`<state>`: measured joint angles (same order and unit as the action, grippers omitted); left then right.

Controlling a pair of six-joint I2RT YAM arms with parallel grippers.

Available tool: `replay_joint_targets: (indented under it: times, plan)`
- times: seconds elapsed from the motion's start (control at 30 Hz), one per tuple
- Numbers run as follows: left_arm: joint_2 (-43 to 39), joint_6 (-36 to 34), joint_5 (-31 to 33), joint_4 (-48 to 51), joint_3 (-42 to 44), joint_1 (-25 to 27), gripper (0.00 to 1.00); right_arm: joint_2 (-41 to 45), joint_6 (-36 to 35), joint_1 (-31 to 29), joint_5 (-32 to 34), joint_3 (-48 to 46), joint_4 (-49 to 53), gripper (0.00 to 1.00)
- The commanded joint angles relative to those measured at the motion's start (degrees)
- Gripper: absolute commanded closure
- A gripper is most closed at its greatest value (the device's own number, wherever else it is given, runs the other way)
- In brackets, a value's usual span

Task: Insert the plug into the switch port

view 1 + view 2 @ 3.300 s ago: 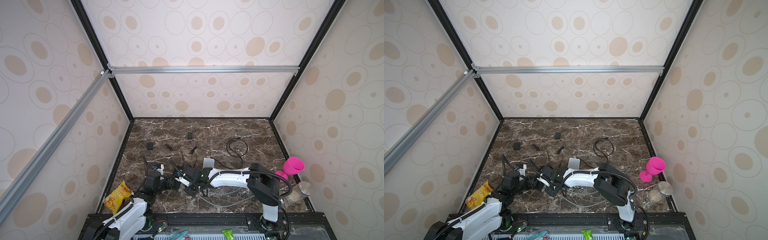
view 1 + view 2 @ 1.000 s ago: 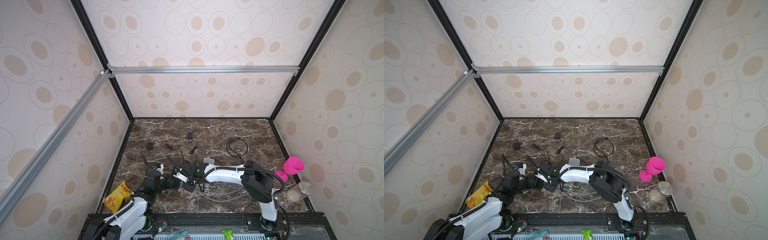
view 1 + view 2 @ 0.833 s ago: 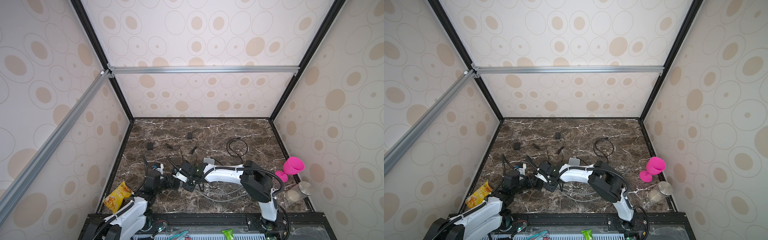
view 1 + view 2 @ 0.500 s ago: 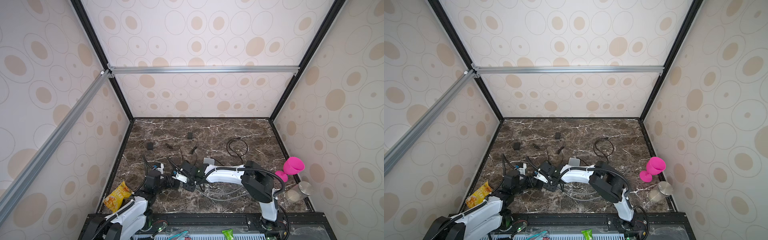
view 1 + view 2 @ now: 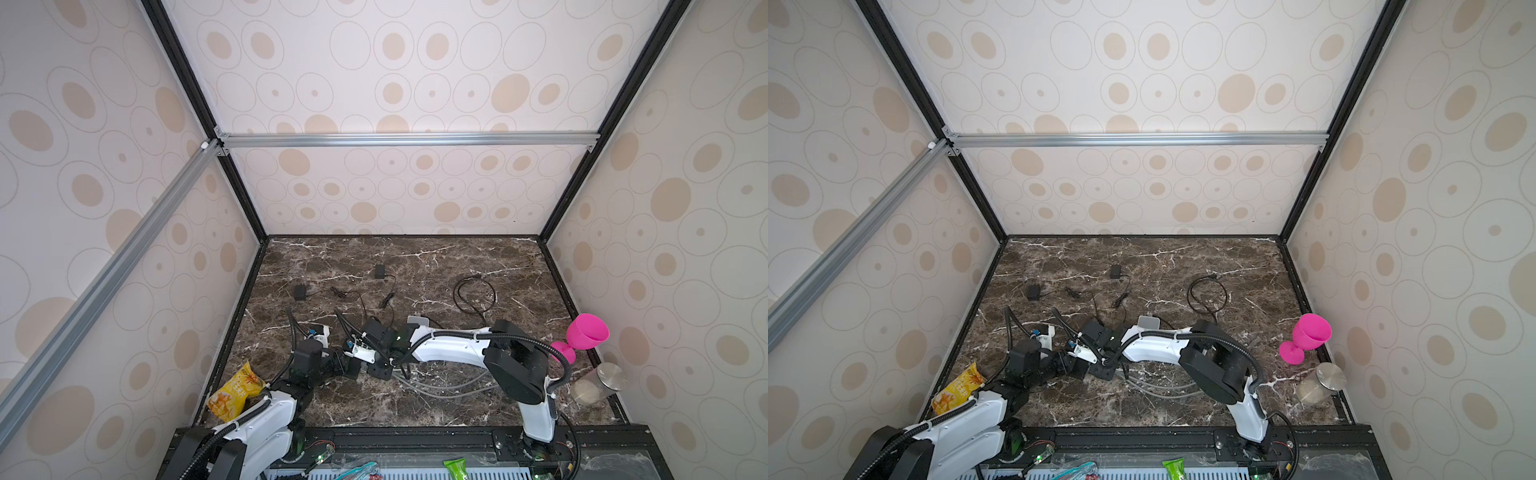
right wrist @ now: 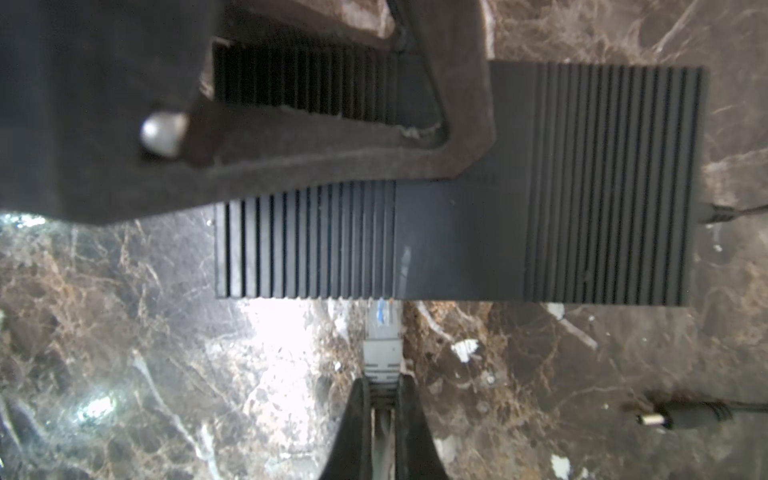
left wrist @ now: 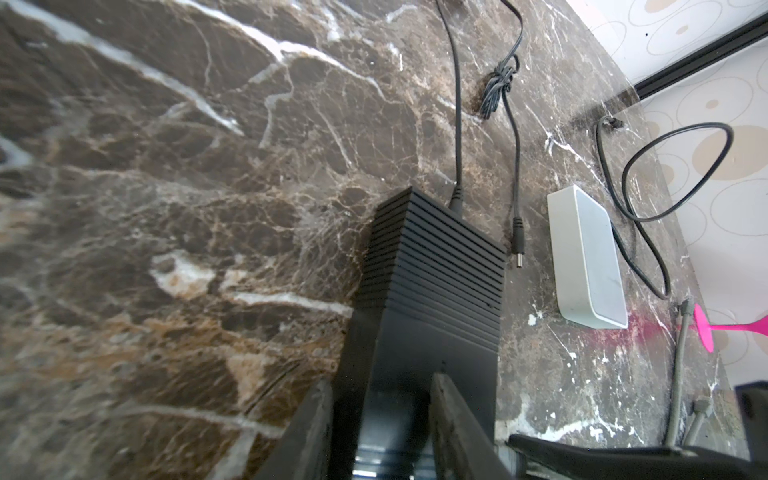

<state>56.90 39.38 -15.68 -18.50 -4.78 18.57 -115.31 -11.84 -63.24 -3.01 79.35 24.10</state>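
Note:
The switch (image 7: 432, 270) is a black ribbed box lying on the marble floor; it also shows in a top view (image 5: 381, 371). My left gripper (image 7: 380, 386) is part open around one end of the switch, one finger on each side. My right gripper (image 6: 383, 382) is shut on the grey plug (image 6: 382, 336), gripping its boot. The plug's clear tip meets the long side edge of the switch (image 6: 457, 245). The port itself is hidden, so I cannot tell how far the tip is in. A left finger (image 6: 332, 153) lies across the switch's top.
A white box (image 7: 586, 257) and a loose barrel-plug lead (image 7: 517, 245) lie close behind the switch. Grey cables (image 5: 440, 384) trail under the right arm. A pink goblet (image 5: 586, 336) and a lidded jar (image 5: 598, 382) stand at the right wall, and a yellow snack bag (image 5: 235, 392) lies at the left.
Since the earliest frames the right arm has edged forward, bringing the plug up against the switch. Over the last second both arms have hardly moved.

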Motion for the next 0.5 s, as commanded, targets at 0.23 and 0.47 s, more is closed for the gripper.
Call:
replay_joint_targets:
  times: [0.23, 0.47]
  plan:
    - [5.14, -2.02, -9.71, 0.07, -0.87, 5.36, 0.62, -0.85, -2.84, -0.05, -2.65, 4.89, -16.38, 1.0]
    - [5.56, -1.78, -10.37, -0.3, -0.72, 7.58, 0.62, -1.61, -2.39, 0.19, -1.46, 7.48, -18.25, 1.0]
